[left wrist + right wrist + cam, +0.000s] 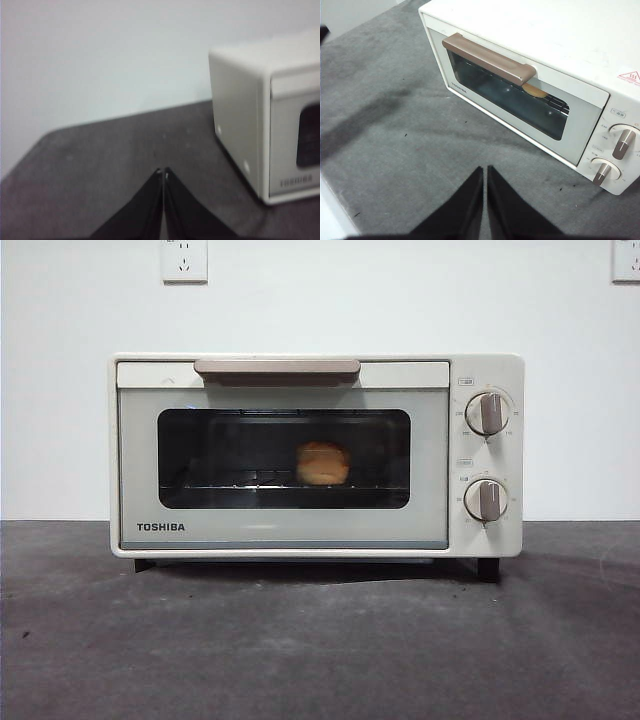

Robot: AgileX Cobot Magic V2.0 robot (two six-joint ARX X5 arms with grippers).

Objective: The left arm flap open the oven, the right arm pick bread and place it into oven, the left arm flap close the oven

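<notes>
The oven sits on the dark table with its door shut; the bread is inside, resting on the wire rack behind the dark glass, a bit right of the middle of the window; so the job looks done, or very close to it.

The left claw has its two black jaws pressed together, holding nothing; it hangs over the table, off to the side of the oven and well apart from it. The right claw is also closed tight and empty; it hangs above the table in front of the oven door, not touching it.

The oven looks like a heavy, hard metal box that would stay put when the door is moved; the door is stiff, and its glass could crack if hit hard. The best place to take hold is the beige handle along the top of the door; a claw can hook or push it there. The bread looks light and crusty; a hard squeeze could crush it, so it should be held gently around its sides.
</notes>
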